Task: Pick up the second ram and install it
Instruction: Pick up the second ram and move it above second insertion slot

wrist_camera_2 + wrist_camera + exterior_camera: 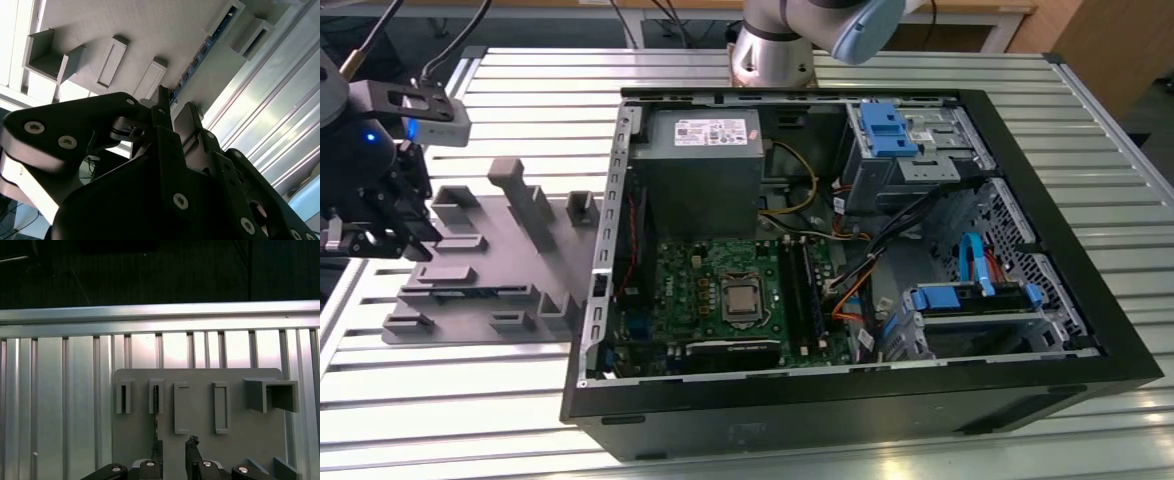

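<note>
Second ram (156, 416) stands on edge in a slot of the gray tray (240, 445), with our pincer (173, 446) spread close over that tray. We judge it light, stiff and fragile, best pinched gently mid-length across its flat faces.

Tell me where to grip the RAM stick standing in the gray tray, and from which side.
Grip the second ram on the bare stretch between its slotted blocks, fingers on the two flat faces, probably coming down onto the gray tray. It stands on its thin edge with each end sunk in a block, so only the broad faces along that free stretch offer hold.
</note>
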Robot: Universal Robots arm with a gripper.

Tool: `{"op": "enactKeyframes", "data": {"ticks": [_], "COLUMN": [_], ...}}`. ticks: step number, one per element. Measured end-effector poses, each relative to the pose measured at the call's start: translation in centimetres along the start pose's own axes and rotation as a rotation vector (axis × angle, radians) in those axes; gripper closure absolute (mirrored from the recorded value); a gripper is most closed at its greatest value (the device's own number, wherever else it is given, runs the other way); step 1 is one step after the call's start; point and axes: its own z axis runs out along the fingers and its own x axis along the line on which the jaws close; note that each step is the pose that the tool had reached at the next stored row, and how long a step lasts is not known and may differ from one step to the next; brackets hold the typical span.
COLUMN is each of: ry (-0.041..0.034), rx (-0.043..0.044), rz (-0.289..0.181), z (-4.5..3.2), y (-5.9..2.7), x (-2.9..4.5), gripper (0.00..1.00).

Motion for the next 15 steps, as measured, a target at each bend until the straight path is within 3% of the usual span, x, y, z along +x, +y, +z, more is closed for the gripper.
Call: {"op": "enactKeyframes", "data": {"ticks": [6,15], "ry": [-0.0005,-0.0002], "rx": [0.0006,0.0003], "rz": [0.0,0.0], "z": [0.18,1.51], "y": [-0.01,-0.09], "x": [0.02,0.42], "gripper": [0.68,0.68]}}
